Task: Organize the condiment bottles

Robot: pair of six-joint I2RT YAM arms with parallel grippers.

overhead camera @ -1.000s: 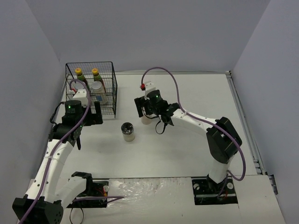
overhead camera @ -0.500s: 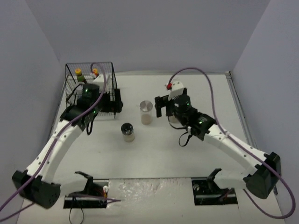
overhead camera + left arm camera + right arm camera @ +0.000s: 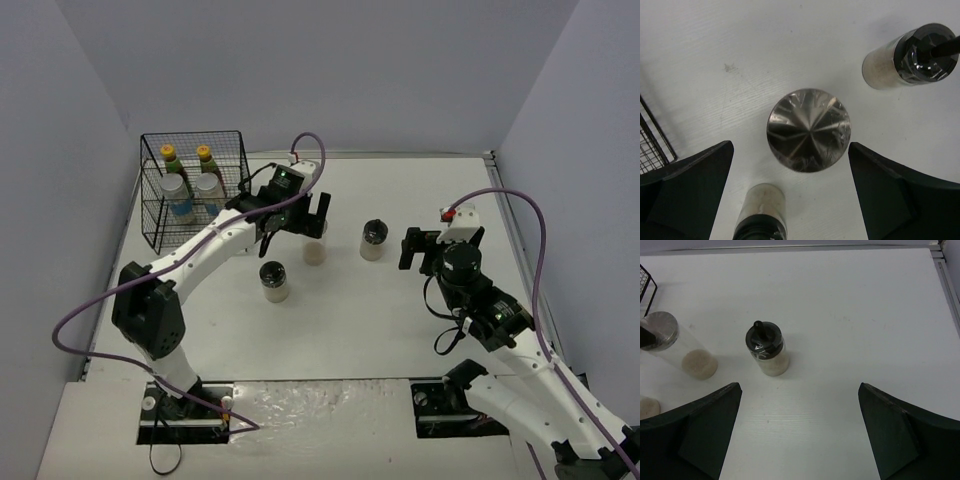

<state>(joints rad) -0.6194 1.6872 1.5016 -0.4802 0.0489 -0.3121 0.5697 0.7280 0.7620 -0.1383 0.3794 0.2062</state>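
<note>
The left gripper (image 3: 790,152) hangs directly over a tall clear spice jar with a shiny silver lid (image 3: 808,130). Its jaws are spread wide on either side of the lid, with bare table showing in both gaps, and they hold nothing. That jar stands upright on the white table (image 3: 400,330), near the black wire rack (image 3: 152,200) and to its right. A short jar with a black lid (image 3: 273,281) stands near it on the side toward the arm bases. Another black-lidded jar with pale powder inside (image 3: 768,349) stands to its right, and all three are apart from each other. The right gripper (image 3: 800,390) is likewise wide open and empty, off to the right of that last jar.

Inside the rack, two slim dark sauce bottles with yellow-orange caps stand at the back, the left bottle (image 3: 170,160) and the right bottle (image 3: 205,158). In front of them are the left rack jar (image 3: 174,198) and the right rack jar (image 3: 209,195). Their pale lids may be silver, though the wire makes that hard to tell.
</note>
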